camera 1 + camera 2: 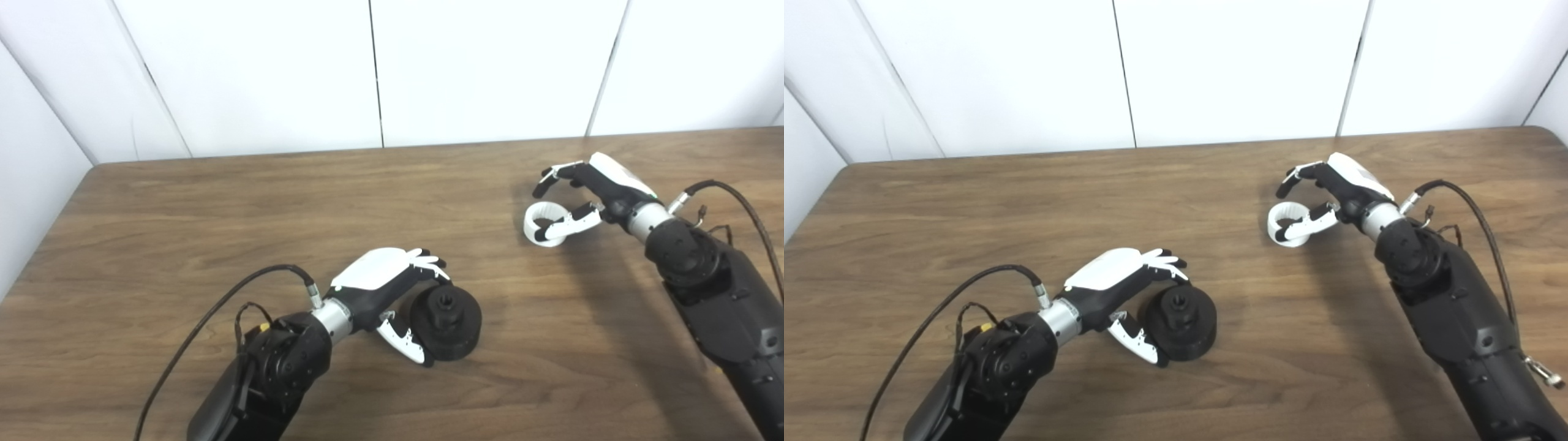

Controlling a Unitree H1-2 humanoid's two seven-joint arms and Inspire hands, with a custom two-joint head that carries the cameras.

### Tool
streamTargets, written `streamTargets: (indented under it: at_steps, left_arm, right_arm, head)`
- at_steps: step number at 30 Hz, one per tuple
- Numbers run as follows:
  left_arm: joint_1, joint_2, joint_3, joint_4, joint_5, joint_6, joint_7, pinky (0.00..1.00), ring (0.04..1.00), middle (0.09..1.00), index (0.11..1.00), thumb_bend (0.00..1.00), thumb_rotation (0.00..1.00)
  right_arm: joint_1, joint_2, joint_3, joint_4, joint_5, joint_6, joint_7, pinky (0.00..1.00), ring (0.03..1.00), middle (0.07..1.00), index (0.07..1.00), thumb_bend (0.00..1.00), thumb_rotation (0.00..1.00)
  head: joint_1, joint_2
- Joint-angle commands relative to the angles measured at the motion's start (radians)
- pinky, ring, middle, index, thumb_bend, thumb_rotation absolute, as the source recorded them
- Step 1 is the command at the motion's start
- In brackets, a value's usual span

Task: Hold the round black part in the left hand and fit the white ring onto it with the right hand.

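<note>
Your right hand (pixel 588 190) reached for the white ring (pixel 544 224) far right of the round black part (pixel 447 321), cupped by your left hand (pixel 386 285).

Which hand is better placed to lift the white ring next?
The right hand: its fingers are open at the white ring on the table. The left hand is far off, cupping the round black part.
</note>
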Motion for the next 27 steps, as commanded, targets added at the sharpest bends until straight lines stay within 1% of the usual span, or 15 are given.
streamTargets:
  at_steps: [1,5,7,15,19,22,27]
  left_arm:
    - [-0.014,0.006,0.01,0.014,0.007,0.009,0.015,0.88,0.987,0.932,0.72,0.9,0.15]
    - [-0.017,0.005,0.009,0.019,0.002,0.003,0.018,0.89,0.99,0.933,0.719,0.9,0.15]
    - [-0.017,0.004,0.009,0.02,0.001,0.0,0.024,0.88,0.988,0.93,0.714,0.91,0.15]
    - [-0.018,0.008,0.01,0.017,-0.001,0.0,0.025,0.88,0.985,0.93,0.719,0.91,0.14]
    - [-0.018,0.007,0.011,0.019,-0.005,0.001,0.025,0.88,0.987,0.932,0.719,0.91,0.14]
    - [-0.019,0.008,0.01,0.023,-0.003,-0.004,0.031,0.87,0.982,0.928,0.718,0.91,0.14]
    - [-0.021,0.009,0.011,0.025,-0.009,-0.006,0.032,0.87,0.983,0.929,0.717,0.92,0.14]
  right_arm:
    - [-0.04,-0.016,-0.02,-0.051,0.001,-0.031,-0.018,0.87,0.908,0.848,0.614,0.78,0.18]
    - [-0.043,-0.018,-0.021,-0.063,-0.001,-0.022,-0.009,0.86,0.911,0.851,0.62,0.79,0.19]
    - [-0.045,-0.02,-0.019,-0.062,-0.004,-0.017,-0.004,0.86,0.91,0.855,0.633,0.81,0.21]
    - [-0.048,-0.031,-0.017,-0.035,0.005,-0.025,0.02,0.83,0.905,0.858,0.679,0.88,0.27]
    - [-0.053,-0.039,-0.015,-0.023,0.016,-0.03,0.035,0.83,0.908,0.859,0.715,0.93,0.32]
    - [-0.057,-0.044,-0.012,-0.015,0.014,-0.025,0.048,0.83,0.917,0.861,0.746,0.97,0.34]
    - [-0.064,-0.053,-0.003,-0.004,0.004,-0.008,0.07,0.83,0.932,0.874,0.77,1.0,0.35]
  head:
    - [-0.002,0.001]
    - [-0.003,-0.001]
    - [0.002,-0.001]
    - [0.001,0.001]
    - [0.001,0.002]
    - [0.001,0.002]
    - [0.002,0.001]
